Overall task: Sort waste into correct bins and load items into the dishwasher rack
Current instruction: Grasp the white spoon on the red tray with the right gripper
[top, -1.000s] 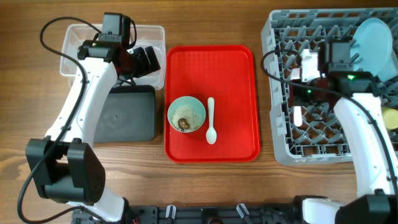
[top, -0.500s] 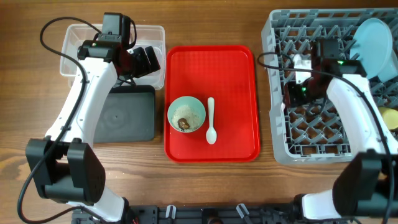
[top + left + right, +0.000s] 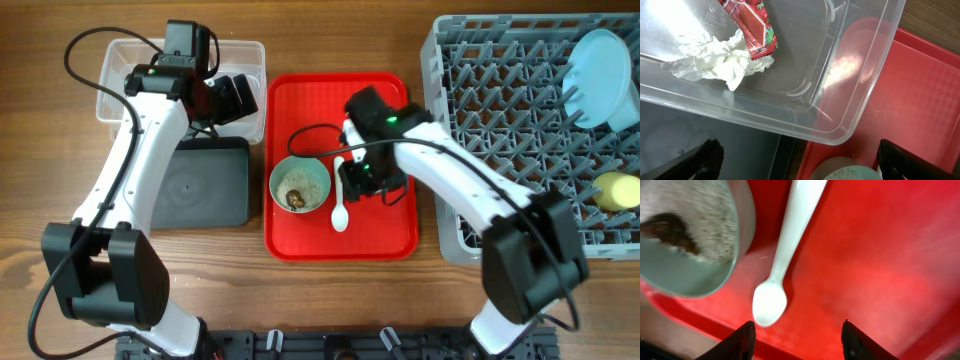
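A pale green bowl (image 3: 300, 185) with white crumbs and a brown lump (image 3: 296, 199) sits on the flat red tray (image 3: 385, 100). A white spoon (image 3: 340, 200) lies just right of it. My right gripper (image 3: 372, 182) hovers low over the tray, open and empty, its fingers (image 3: 800, 340) just right of the spoon's handle, beside the green bowl (image 3: 685, 275). My left gripper (image 3: 228, 100) is open and empty (image 3: 800, 162) over the right end of the clear tub (image 3: 125, 60), which holds the red-and-white wrapper (image 3: 751, 26) and white tissue (image 3: 715, 62). The fork and the light blue bowl are not in view.
The black tray (image 3: 200, 185) lies below the tub. The grey rack (image 3: 500, 150) at right holds a light blue plate (image 3: 600, 62) on edge and a yellow cup (image 3: 612, 190). In the left wrist view the red tray (image 3: 920, 100) lies right of the tub.
My right arm has swung left from the rack to the red tray and now sits beside the spoon. The left arm has not moved.
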Motion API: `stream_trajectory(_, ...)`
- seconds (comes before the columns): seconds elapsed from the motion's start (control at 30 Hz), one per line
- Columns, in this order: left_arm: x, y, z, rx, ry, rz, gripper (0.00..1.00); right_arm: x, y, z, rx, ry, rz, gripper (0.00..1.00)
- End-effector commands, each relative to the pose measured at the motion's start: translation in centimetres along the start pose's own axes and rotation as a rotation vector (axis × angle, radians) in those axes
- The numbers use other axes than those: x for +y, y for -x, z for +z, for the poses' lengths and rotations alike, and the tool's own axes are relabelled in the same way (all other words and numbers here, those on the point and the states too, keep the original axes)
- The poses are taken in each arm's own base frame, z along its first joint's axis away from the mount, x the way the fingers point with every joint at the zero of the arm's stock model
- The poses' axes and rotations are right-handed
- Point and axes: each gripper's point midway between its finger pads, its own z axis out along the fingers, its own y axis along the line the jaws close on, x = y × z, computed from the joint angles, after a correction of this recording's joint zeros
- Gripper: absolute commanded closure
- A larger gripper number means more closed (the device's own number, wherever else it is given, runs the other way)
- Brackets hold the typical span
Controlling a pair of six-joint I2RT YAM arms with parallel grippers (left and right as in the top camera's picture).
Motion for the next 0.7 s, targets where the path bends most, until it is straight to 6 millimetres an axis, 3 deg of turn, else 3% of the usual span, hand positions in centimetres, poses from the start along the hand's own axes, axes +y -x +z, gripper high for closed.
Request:
stream_trajectory(0.0, -0.1, 0.4, -1.0, -0.029, -0.003, -0.009, 0.0, -0.4, 0.3, 2.6, 0.022, -0.075, 0.097, 0.43)
stream_trajectory(0.13, -0.1, 0.4, -1.0, -0.029, -0.003, -0.009, 0.0, -0.4, 1.9, 4.0, -0.031, -0.105, 0.152, 0.43)
stream_trajectory(0.37, -0.1, 0.4, -1.0, -0.029, -0.003, -0.008, 0.01, -0.4, 1.5, 5.0, -0.026, -0.171, 0.17, 0.44)
stream_trajectory(0.5, -0.1, 0.4, -1.0, -0.028, -0.003, -0.009, 0.0, -1.4, 1.3, 4.8, -0.032, -0.226, 0.204, 0.58)
stream_trajectory(0.6, -0.1, 0.4, -1.0, -0.028, -0.003, -0.009, 0.0, -1.4, 1.1, 4.8, -0.026, -0.227, 0.204, 0.75)
stream_trajectory(0.67, -0.1, 0.4, -1.0, -0.028, -0.003, -0.009, 0.0, -1.5, 0.9, 4.8, -0.016, -0.232, 0.203, 0.78)
